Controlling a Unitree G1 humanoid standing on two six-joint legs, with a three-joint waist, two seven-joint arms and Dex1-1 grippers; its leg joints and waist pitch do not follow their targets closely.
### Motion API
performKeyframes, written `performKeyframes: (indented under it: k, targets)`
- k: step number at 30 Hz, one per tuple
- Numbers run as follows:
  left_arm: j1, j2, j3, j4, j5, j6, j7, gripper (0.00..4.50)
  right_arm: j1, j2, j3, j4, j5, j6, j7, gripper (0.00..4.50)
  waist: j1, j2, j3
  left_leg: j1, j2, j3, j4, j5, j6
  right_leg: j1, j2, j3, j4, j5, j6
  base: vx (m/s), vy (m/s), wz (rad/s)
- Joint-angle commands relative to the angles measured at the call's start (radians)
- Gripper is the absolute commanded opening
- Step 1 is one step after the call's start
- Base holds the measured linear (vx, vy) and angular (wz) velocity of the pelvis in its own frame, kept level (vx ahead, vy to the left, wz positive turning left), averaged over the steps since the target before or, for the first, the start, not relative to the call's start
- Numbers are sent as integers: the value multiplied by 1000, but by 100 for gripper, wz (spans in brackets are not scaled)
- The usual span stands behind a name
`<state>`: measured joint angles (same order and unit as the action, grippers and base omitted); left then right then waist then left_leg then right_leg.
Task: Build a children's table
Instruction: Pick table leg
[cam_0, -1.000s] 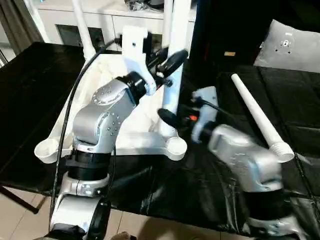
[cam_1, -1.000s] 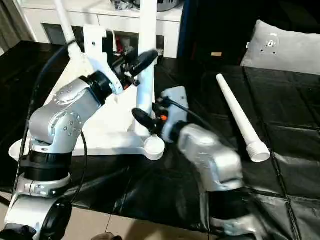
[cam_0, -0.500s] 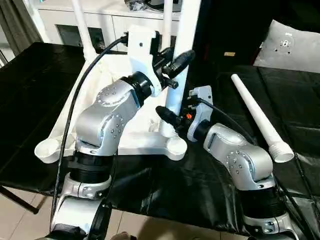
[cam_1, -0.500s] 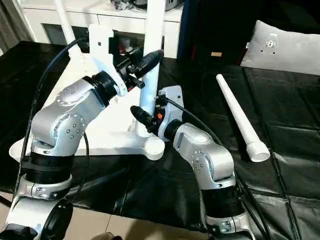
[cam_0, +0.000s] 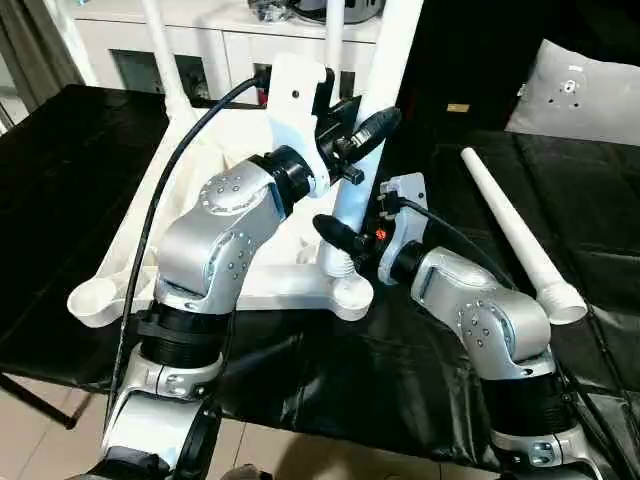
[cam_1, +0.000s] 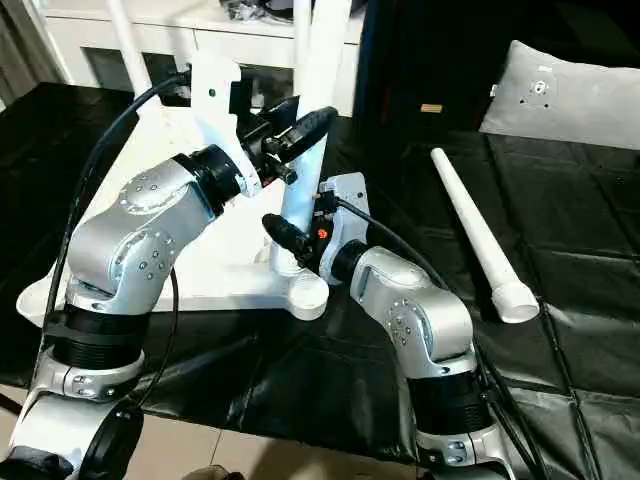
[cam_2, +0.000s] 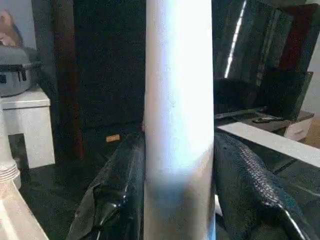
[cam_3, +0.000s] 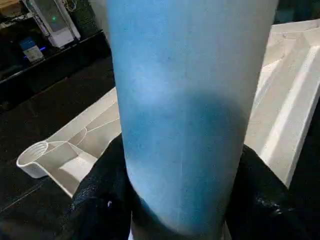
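White cabinets (cam_0: 200, 40) stand along the far edge, and a grey cushion (cam_0: 580, 95) lies at the far right on the black cloth (cam_0: 60, 180) that covers the work surface. The table top (cam_0: 290, 285) lies upside down on that cloth, left of centre, ribbed underside up, its long axis running from near to far. A loose leg (cam_0: 515, 235) lies flat on the cloth to the right, well apart from the top, pointing from far-left to near-right with its threaded wide end nearest. At the top's near right corner a leg (cam_0: 365, 130) stands in its socket, leaning slightly right as it rises out of view; two more legs (cam_0: 160, 50) stand at the far corners. The near left socket (cam_0: 95, 300) is bare. The left gripper (cam_0: 358, 135) pinches the standing leg partway up, a black finger (cam_2: 117, 195) pressed on each side. The right gripper (cam_0: 340, 240) pinches the same leg low down, just above the socket, fingers (cam_3: 102, 200) tight against its sides. The left silver forearm crosses in front of the top, hiding much of its middle.
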<state>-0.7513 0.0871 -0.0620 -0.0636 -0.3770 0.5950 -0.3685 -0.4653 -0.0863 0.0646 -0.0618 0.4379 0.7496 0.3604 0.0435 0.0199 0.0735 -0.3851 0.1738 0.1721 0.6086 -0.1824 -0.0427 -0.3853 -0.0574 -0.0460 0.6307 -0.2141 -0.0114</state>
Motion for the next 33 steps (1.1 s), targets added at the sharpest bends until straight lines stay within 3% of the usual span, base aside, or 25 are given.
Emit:
performKeyframes:
  k: [1, 7, 8, 10, 20, 22, 23, 33]
  targets:
    - [2, 4, -12, -26, 3, -6, -20, 174, -14, -4, -22, 0, 1, 0, 0, 193, -3, -14, -85, 11, 42, -11, -56, -30, 22, 55, -71, 48, -66, -17, -203, 0, 0, 0]
    - [3, 7, -6, -26, 0, -2, -19, 174, -9, -2, -17, -1, -4, -9, -5, 193, -9, -15, -85, 11, 41, -10, -54, -30, 27, 56, -71, 48, -67, -20, -208, 0, 0, 0]
    - [1, 8, -6, -23, 1, -1, -17, 174, -8, -3, -17, -2, -5, -9, -6, 193, -8, -5, -86, 12, 41, -12, -54, -29, 26, 55, -72, 48, -66, -19, -209, 0, 0, 0]
    - [-1, 8, -6, -19, 2, -2, -16, 174, -7, -5, -15, -4, -8, -8, -8, 193, -10, -11, -85, 12, 42, -11, -55, -34, 25, 56, -70, 48, -67, -14, -211, 0, 0, 0]
    - [3, 22, 2, -37, 1, 21, -4, 174, 3, -10, 8, -30, -40, -3, -34, 193, -10, -8, -85, 14, 43, -12, -55, -38, 20, 54, -70, 48, -66, -14, -215, 0, 0, 0]
    - [3, 23, 3, -38, 1, 23, -3, 174, 3, -11, 10, -32, -41, -4, -33, 193, -10, -9, -85, 14, 43, -12, -55, -38, 20, 55, -70, 48, -65, -10, -216, 0, 0, 0]
    - [3, 26, 6, -46, -3, 31, -2, 174, 4, -11, 13, -38, -41, -5, -27, 193, -9, -14, -85, 13, 43, -12, -55, -40, 20, 57, -71, 48, -65, -17, -215, 0, 0, 0]
    - [28, 43, 25, -89, -16, 79, 20, 174, 22, -14, 39, -58, -40, 4, -19, 193, -9, -13, -82, 13, 43, -11, -56, -42, 17, 53, -70, 48, -66, -34, -208, 0, 0, 0]
